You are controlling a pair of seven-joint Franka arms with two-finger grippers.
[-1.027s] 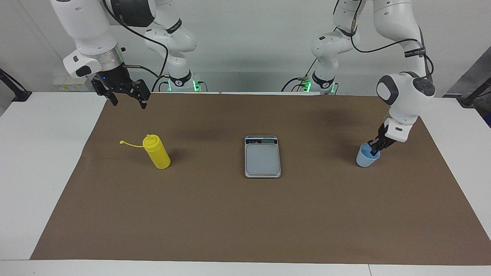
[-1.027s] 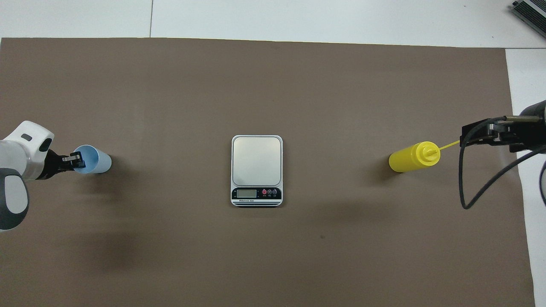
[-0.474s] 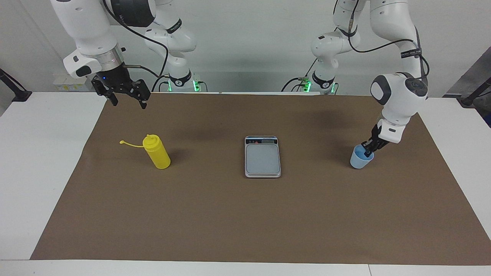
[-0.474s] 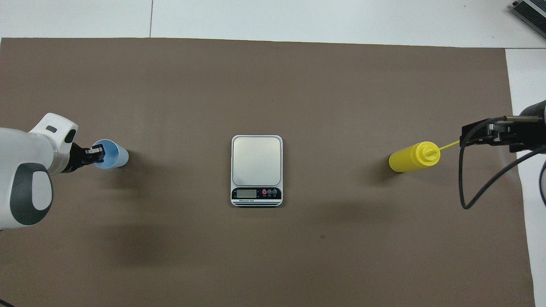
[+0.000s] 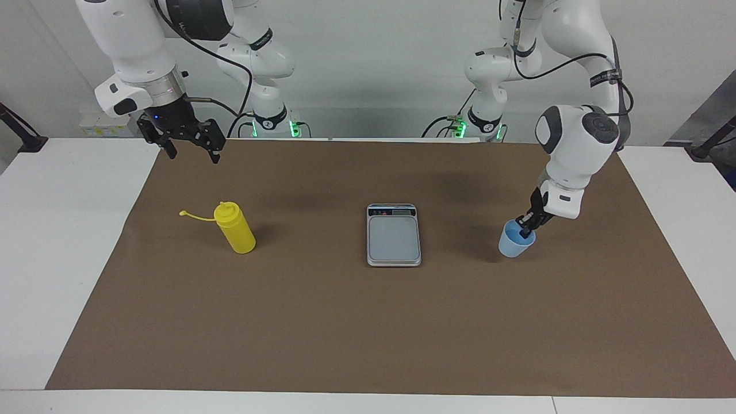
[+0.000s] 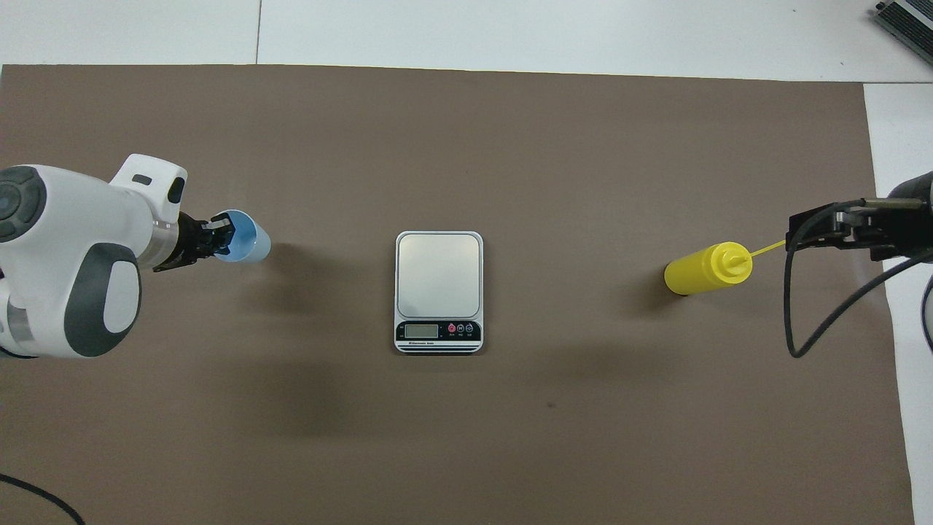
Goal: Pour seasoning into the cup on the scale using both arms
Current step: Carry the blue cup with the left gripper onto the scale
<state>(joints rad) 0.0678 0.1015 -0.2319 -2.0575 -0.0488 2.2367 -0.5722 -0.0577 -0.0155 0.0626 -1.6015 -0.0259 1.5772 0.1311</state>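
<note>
Facing view, left to right: right gripper (image 5: 191, 150) waits, fingers apart, above the untouched seasoning (image 5: 235, 228); the scale (image 5: 394, 235) sits empty mid-counter; left gripper (image 5: 525, 228), fingers clamped on the cup (image 5: 515, 242) rim. Placing and pouring remain.

Yellow bottle (image 5: 235, 228), light-blue cup (image 5: 514, 243), silver-grey scale (image 5: 394, 238)

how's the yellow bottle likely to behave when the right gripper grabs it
The bottle stands upright, tall for its base, so a sideways nudge could tip it, and its round body might then roll. It looks like squeezable plastic, so a hard grip may dent it. The tethered cap hangs loose and will probably flop. The open right gripper waits above.
</note>
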